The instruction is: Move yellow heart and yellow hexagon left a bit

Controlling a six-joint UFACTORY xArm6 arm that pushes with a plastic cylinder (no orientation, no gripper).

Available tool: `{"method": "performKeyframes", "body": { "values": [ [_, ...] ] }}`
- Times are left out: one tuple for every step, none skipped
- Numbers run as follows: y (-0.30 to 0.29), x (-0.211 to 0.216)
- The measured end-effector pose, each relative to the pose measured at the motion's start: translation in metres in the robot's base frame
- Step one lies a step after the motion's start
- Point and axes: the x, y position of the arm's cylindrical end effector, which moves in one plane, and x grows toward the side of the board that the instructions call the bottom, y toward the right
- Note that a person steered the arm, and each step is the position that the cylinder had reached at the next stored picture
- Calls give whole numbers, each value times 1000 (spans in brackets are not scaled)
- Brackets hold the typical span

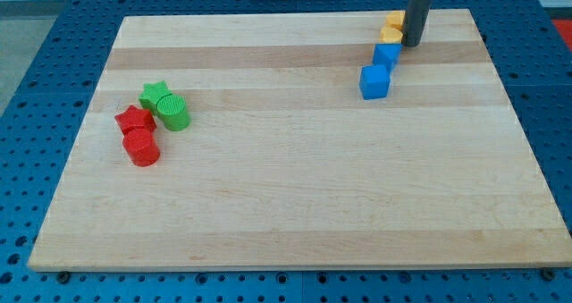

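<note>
Two yellow blocks sit at the top right of the wooden board [295,196]: one yellow block [394,20] at the back and another yellow block [391,36] just below it; their shapes are partly hidden by the rod. My tip [414,44] stands at their right side, touching or nearly touching the lower one. A blue block [386,54] lies right below the yellow ones, and a blue cube [374,81] below that.
At the view's left are a green star [155,95], a green cylinder [174,113], a red star [134,121] and a red cylinder [141,147], clustered together. The board's top edge is close behind the yellow blocks.
</note>
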Motion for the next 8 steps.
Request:
{"method": "performKeyframes", "body": {
  "values": [
    [-1, -6],
    [-1, -24],
    [12, -11],
    [22, 22],
    [-23, 27],
    [-36, 27],
    [-29, 27],
    [-15, 40]
  ]
}}
